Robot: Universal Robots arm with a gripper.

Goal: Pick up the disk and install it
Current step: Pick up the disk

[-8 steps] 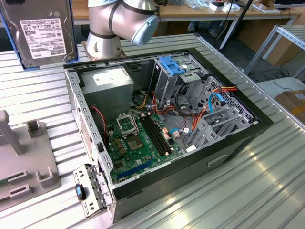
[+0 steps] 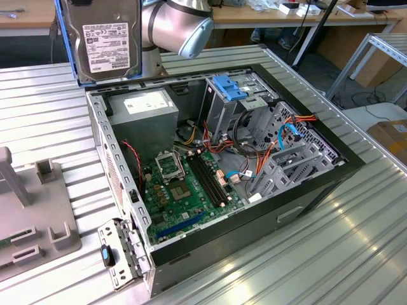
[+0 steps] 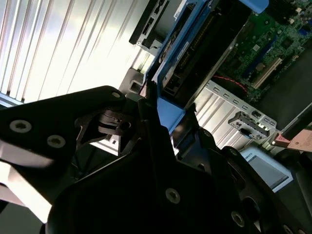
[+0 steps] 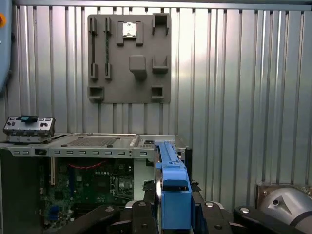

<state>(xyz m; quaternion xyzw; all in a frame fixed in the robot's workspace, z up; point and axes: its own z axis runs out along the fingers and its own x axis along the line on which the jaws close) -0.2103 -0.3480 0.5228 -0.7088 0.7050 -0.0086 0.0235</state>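
Exterior view has the disk (image 2: 107,38) hanging upright over the open computer case's (image 2: 267,222) back corner, gripper (image 4: 173,217) clamped tight on its blue edge, and any slip or tilt could snag those cables (image 2: 267,152) below.
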